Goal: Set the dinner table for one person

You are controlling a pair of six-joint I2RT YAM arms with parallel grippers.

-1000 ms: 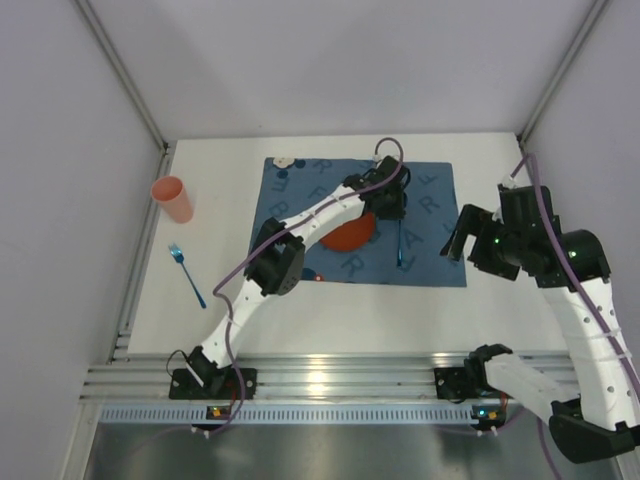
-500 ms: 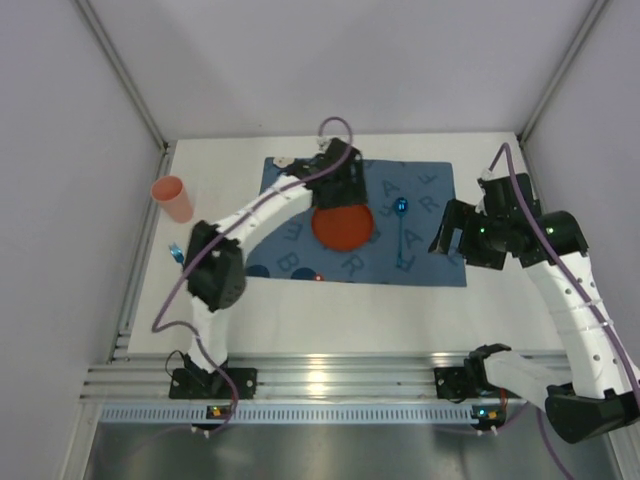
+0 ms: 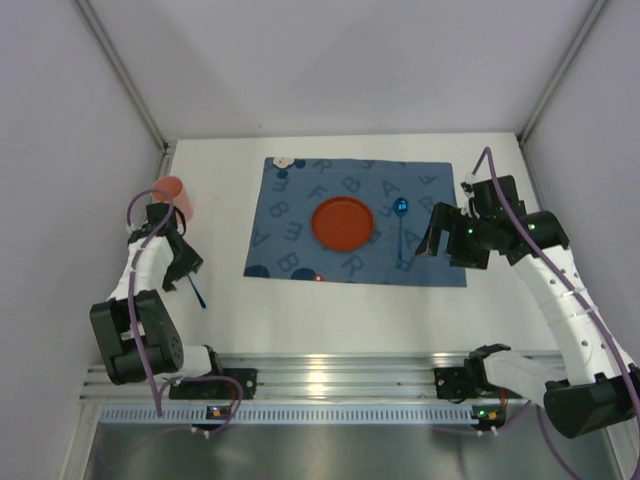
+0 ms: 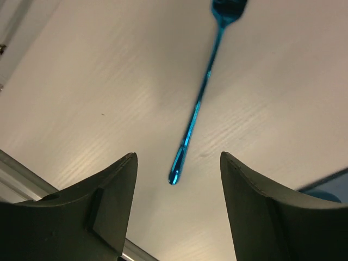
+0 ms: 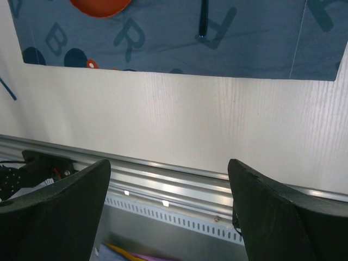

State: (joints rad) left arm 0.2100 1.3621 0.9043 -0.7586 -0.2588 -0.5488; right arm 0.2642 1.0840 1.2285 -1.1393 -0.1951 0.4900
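Observation:
The white dinner table (image 3: 330,315) carries a dark blue letter mat (image 3: 300,205). An orange plate (image 3: 343,222) lies on the mat's middle, with a blue spoon (image 3: 401,225) to its right. A blue fork (image 3: 198,295) lies on the bare table at the left, near an orange cup (image 3: 172,192). My left gripper (image 3: 185,270) hangs open and empty over the fork. In the left wrist view the fork (image 4: 201,98) has its handle end between the open fingertips (image 4: 117,196). My right gripper (image 3: 432,238) is open and empty at the mat's right edge.
A metal rail (image 3: 330,380) runs along the near table edge and also shows in the right wrist view (image 5: 174,185). Side frames and walls close in the table on the left, right and back. A small white object (image 3: 285,161) sits at the mat's far left corner.
My left arm swung from over the plate and spoon on the mat out to the left, ending above the fork. My right gripper shifted a little left toward the mat.

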